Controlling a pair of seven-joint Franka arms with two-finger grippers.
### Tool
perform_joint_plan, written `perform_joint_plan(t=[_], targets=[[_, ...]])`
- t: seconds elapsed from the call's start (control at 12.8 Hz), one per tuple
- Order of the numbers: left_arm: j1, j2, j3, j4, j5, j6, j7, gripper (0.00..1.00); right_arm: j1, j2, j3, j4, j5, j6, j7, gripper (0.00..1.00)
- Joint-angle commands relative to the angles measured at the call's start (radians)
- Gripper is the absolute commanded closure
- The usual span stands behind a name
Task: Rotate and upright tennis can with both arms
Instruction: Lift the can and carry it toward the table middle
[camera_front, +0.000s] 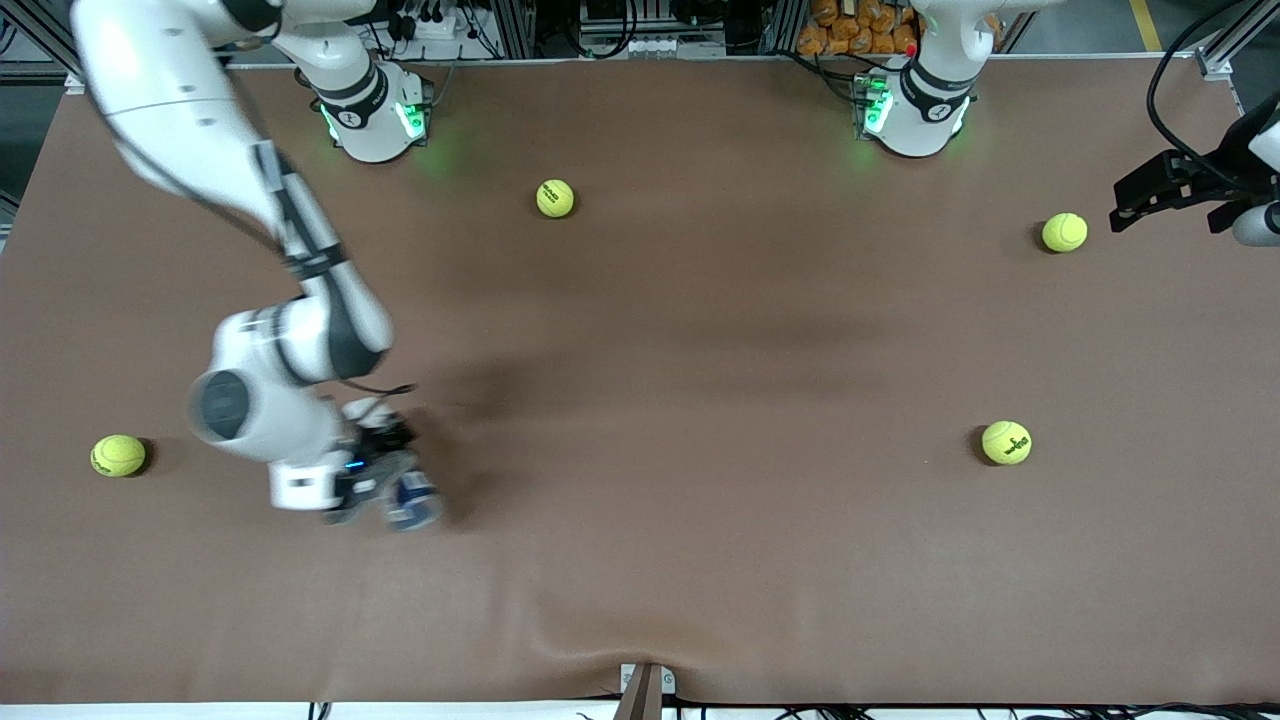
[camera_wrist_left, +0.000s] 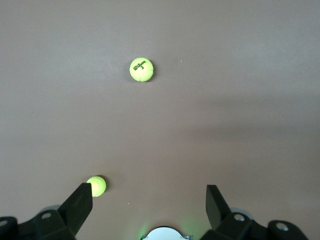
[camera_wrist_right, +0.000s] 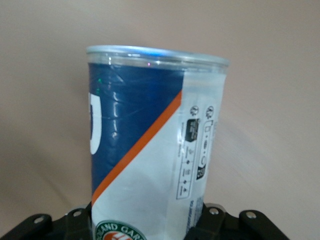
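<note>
Front view, scanned from the right arm's end across to the left arm's end.

A tennis ball (camera_front: 118, 455) is noted on the counter (camera_front: 660, 420) at the right arm's end. Just beside it, toward the middle, the right claw (camera_front: 385, 490) is found low over the counter, clamped on the tennis can (camera_front: 413, 503). In the right wrist view the can (camera_wrist_right: 150, 145) is seen gripped near its middle, w/ the navy/white label and orange stripe visible and the clear rim pointing away from the claw. The can is held clear of the counter.

Three more balls are logged: one near the right arm's base (camera_front: 555, 198), one nearer the front camera toward the left arm's end (camera_front: 1006, 442), one farther from it (camera_front: 1064, 232).

The left claw (camera_front: 1165, 195) is held at the left arm's end, fingers apart and empty; arm waiting. Two balls are seen below it in the left wrist view (camera_wrist_left: 141, 69) (camera_wrist_left: 96, 186).

Risks, as judged:
- Grip is near the can's middle, but slippage or pivoting in the fingers is likely during rotation (smooth plastic).
- Thin wall could be dented by the squeeze.
- Handover needs the left arm brought well across; a mistimed release would let the can roll off.
- If set down tilted, tip-over is probable (tall, slim).
</note>
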Motion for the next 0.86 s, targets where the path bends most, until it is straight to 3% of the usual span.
perform_joint_plan(t=[0.0,0.31,0.47,0.78], targets=[[0.051,0.002,-0.007,-0.025,-0.005,0.003,0.022,0.00,0.129,-0.006,-0.009,-0.004,-0.035,0.018,-0.086,0.32],[0.059,0.047,-0.007,-0.036,-0.011,0.000,0.023,0.00,0.260,0.001,-0.009,-0.011,-0.223,0.094,-0.108,0.27],[0.062,0.064,-0.007,-0.053,-0.014,0.000,0.023,0.00,0.300,0.021,-0.009,-0.009,-0.335,0.120,-0.132,0.14],[0.079,0.117,-0.007,-0.079,-0.034,-0.002,0.023,0.00,0.351,0.056,-0.008,-0.017,-0.359,0.208,-0.143,0.13]])
